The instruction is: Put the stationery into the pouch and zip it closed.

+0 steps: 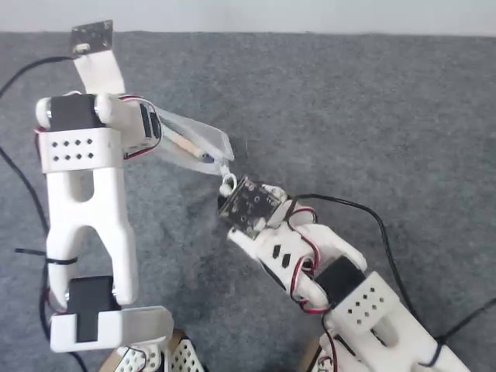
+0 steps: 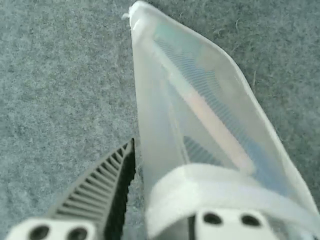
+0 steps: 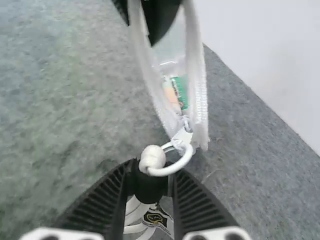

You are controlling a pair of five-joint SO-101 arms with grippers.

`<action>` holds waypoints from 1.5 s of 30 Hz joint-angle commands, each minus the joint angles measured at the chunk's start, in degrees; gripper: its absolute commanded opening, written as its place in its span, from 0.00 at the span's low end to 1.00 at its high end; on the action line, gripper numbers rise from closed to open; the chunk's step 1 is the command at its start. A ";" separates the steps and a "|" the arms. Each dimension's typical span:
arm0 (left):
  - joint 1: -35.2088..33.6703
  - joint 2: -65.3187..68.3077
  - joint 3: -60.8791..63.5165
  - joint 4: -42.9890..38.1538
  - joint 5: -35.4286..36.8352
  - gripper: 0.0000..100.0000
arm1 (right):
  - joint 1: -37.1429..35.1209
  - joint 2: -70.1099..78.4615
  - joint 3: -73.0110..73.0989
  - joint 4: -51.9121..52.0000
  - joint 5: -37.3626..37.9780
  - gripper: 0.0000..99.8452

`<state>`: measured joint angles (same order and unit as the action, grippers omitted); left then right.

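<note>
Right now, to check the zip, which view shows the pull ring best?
The right wrist view: the pull ring hangs close, unblocked, at the pouch's end, ahead of the right gripper. The high view shows it small beside that gripper. The left wrist view gives at most a speck at the pouch's tip.

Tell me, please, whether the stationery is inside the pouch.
Inside: a pencil-like stick shows through the translucent wall of the pouch.

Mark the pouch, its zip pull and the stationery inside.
pouch (image 2: 200, 100), left wrist view, translucent side wall.
zip pull (image 3: 152, 158), right wrist view, white bead.
stationery (image 1: 184, 144), high view, tan stick's middle.
</note>
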<state>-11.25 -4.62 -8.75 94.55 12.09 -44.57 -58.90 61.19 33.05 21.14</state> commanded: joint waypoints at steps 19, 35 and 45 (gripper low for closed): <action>17.41 -4.57 -4.97 6.07 -4.48 0.30 | -14.11 -11.38 -0.79 15.87 5.27 0.01; 20.57 -20.75 2.24 5.80 -5.01 0.30 | -10.86 -12.18 -1.14 15.43 5.27 0.01; 20.57 -24.09 2.33 5.98 -5.01 0.30 | -6.81 -16.22 -2.73 15.78 4.92 0.01</action>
<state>9.58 -24.66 -6.02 98.77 7.78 -52.75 -71.56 61.19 48.79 25.71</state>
